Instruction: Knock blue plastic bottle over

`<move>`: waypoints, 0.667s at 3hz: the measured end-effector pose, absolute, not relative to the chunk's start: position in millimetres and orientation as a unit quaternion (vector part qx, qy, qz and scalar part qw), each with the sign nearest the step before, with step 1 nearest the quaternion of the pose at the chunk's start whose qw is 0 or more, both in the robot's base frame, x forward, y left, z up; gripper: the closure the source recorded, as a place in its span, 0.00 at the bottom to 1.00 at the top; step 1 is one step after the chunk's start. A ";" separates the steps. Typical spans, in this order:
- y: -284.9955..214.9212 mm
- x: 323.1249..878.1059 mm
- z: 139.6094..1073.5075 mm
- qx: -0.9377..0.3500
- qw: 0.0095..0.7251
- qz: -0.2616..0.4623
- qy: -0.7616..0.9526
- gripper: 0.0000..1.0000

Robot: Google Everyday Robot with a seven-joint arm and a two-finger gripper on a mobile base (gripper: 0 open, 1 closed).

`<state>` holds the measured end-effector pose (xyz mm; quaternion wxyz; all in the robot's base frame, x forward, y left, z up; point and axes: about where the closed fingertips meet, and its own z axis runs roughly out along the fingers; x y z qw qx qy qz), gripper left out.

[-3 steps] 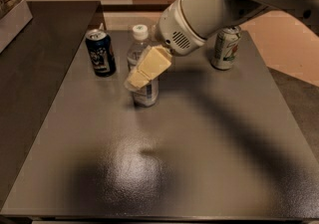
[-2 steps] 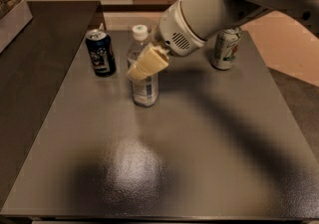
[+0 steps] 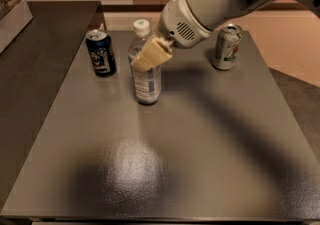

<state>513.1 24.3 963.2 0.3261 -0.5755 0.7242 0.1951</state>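
Tool (image 3: 151, 55), grip closing, sits at the upright bottle's (image 3: 147, 84) shoulder. The bottle is likely light and tippy: push high.

High view angled down onto table (image 3: 210, 144); gripper fingers (image 3: 150, 55) near, upper centre

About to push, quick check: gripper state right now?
Gripper: closing; it sits at the upper body of the upright blue plastic bottle.
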 end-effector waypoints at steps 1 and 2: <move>9.5 514.3 984.8 -0.587 0.315 0.169 0.727 1.00; -9.3 512.3 997.2 -0.615 0.277 0.123 0.728 1.00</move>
